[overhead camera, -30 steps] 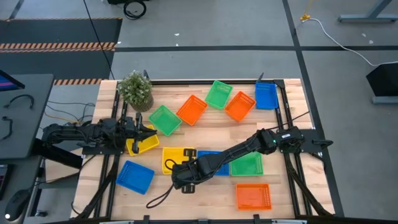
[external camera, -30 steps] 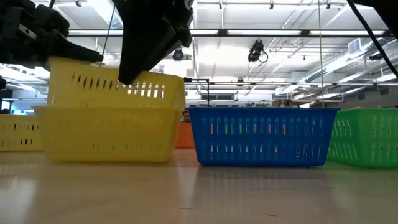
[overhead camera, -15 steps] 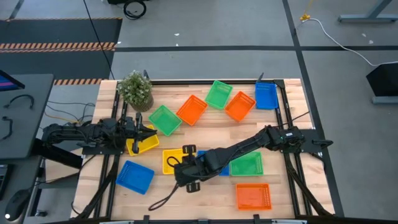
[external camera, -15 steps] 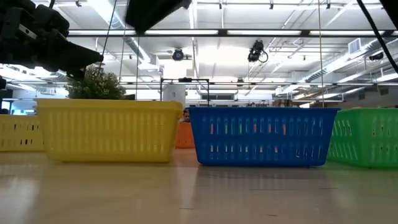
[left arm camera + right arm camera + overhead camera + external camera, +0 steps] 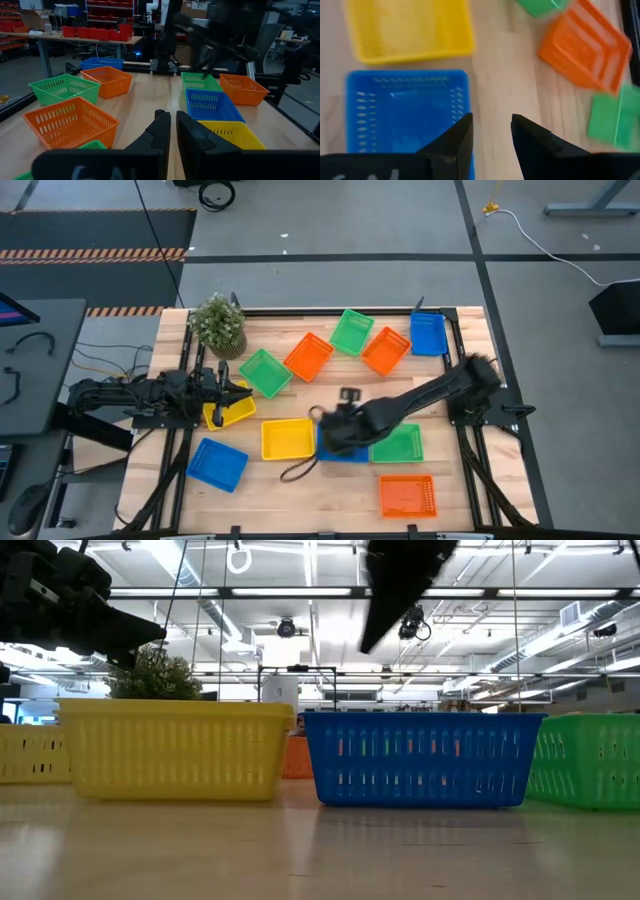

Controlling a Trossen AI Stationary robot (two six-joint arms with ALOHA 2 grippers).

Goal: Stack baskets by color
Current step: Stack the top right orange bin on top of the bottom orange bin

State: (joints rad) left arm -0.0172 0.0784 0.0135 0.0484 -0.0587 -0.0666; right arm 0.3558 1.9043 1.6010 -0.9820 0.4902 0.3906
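**A:** Which step do we have in hand?

**B:** We judge that the yellow pile is in work. The yellow basket sits flat on the worktop near the front middle, and it touches the blue basket at its 3 o'clock side. Our right gripper hangs in the air above that blue basket, empty, its fingers parted a little with bare wood between them.

**A:** And the left one?

**B:** The left gripper waits at the 9 o'clock side of the worktop, over another yellow basket. Its fingers are nearly together. Whether they pinch that basket's rim, we cannot tell.

**A:** What does the next move call for?

**B:** Probably a new pick. Blue baskets lie apart: one under the right gripper, one at the 7 o'clock corner, one at the 1 o'clock corner. The gripper must come down on one rim wall, close on it, and keep the basket level.
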